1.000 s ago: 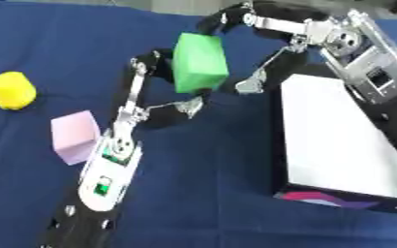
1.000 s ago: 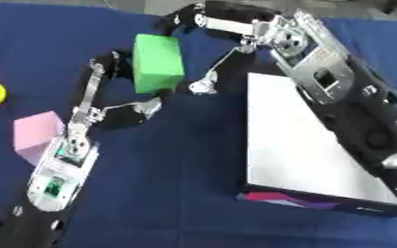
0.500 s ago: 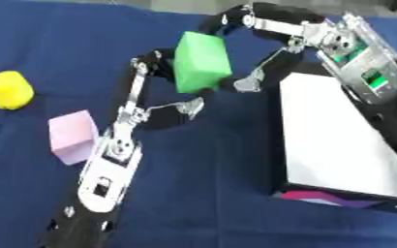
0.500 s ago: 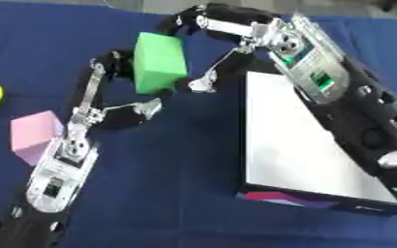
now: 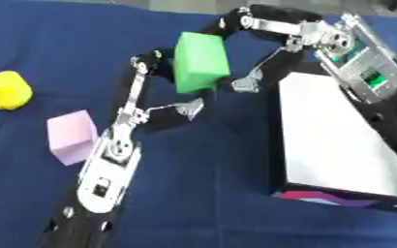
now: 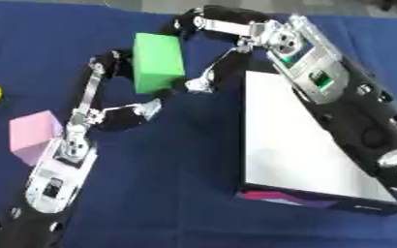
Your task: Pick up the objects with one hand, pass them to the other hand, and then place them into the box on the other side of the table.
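Nearby, pink cube (image 5: 71,135), yellow lump (image 5: 8,89) left; white box (image 5: 337,140) right.

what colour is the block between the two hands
Green block, clearest in the left eye view.

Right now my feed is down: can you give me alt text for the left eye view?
A green block is held between the left robot hand and the right robot hand above the blue table, left of the white box. A pink cube and a yellow object lie at the left.
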